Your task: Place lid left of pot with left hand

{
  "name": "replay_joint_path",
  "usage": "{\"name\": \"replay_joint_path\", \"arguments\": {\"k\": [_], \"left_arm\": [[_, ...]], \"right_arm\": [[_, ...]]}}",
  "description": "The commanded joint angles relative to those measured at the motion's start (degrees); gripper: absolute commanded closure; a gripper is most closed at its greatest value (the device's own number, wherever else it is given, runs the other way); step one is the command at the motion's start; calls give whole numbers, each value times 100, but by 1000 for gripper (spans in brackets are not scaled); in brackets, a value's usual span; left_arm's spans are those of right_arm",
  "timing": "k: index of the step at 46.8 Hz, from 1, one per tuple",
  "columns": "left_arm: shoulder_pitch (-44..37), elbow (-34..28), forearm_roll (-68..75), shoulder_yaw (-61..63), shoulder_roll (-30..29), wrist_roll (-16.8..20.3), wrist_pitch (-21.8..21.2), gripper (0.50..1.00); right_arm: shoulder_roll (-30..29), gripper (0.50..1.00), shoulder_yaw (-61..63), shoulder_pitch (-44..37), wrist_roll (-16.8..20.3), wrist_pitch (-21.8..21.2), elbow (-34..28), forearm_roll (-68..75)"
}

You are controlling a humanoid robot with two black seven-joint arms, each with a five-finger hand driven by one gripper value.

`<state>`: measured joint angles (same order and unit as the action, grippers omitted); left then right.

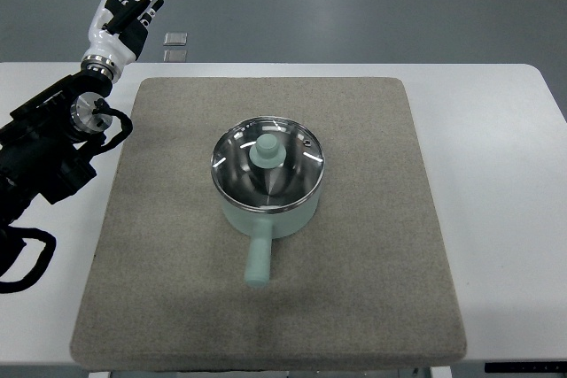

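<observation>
Left hand (127, 13) open, empty, well up-left of pot (267, 185); glass lid (267, 168) looks rigid, slick, breakable, so pinch its knob (267, 152), not the rim.

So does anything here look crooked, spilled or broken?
Nothing stands out. The glass lid sits squarely on the mint pot, centred on the grey mat, and the left hand hovers open, off the table's corner.

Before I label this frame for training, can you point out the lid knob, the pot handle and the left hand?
lid knob (267, 151), top view, centre of the green knob.
pot handle (258, 262), top view, middle of the handle.
left hand (129, 8), top view, on the palm.
</observation>
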<state>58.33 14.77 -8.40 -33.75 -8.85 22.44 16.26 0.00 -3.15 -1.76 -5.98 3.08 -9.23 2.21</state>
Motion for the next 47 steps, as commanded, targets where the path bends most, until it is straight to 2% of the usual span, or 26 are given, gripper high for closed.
{"name": "replay_joint_path", "arguments": {"k": [1,14,35,40,47], "left_arm": [[3,-1,5,0,6,-3,-27,501],[179,-1,23,202,-90,-11,-79,501],[1040,34,189,2882,-108,-38,26,501],[1259,359,461,3278,-327,-38,122,501],[1611,1202,1278,3445,-819,-38,158,501]], "right_arm": [[0,576,-1,0,0,0,0,-1],[0,576,-1,0,0,0,0,-1],[0,576,-1,0,0,0,0,7],[0,576,-1,0,0,0,0,7],[0,576,-1,0,0,0,0,-1]]}}
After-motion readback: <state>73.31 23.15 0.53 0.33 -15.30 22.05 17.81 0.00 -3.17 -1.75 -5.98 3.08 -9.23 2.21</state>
